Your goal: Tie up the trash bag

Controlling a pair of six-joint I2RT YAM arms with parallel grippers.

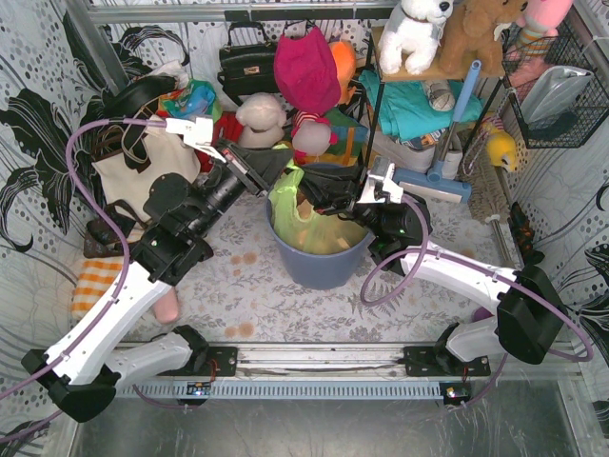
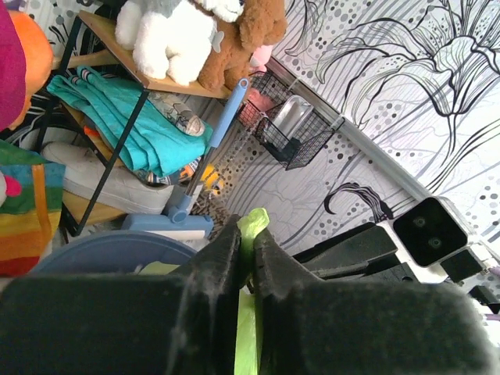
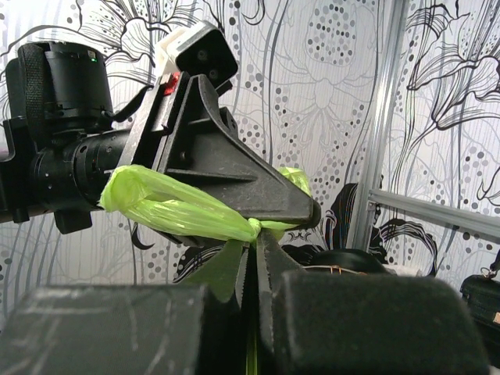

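Clamped shut on a thin strip of lime-green film, the right jaws grip the trash bag [image 3: 181, 208] just beneath a small bunched pucker, as the right wrist view shows. The left jaws are likewise closed, a tongue of the same plastic poking up between them. A taut green strand runs across the side of the left arm's finger, between the two grips. Below, the bag sits inside the blue-grey bin [image 1: 322, 267] at mid-desk [image 1: 266, 297], brown scraps showing through, both arms meeting above its rim. Whether that pucker is a finished knot cannot be told. To cinch it well, the two ends likely want a slow, level pull apart. Both pinches should be kept tight so the slippery film cannot slide free, with no upward tug that might lift the liner or tip the bin.
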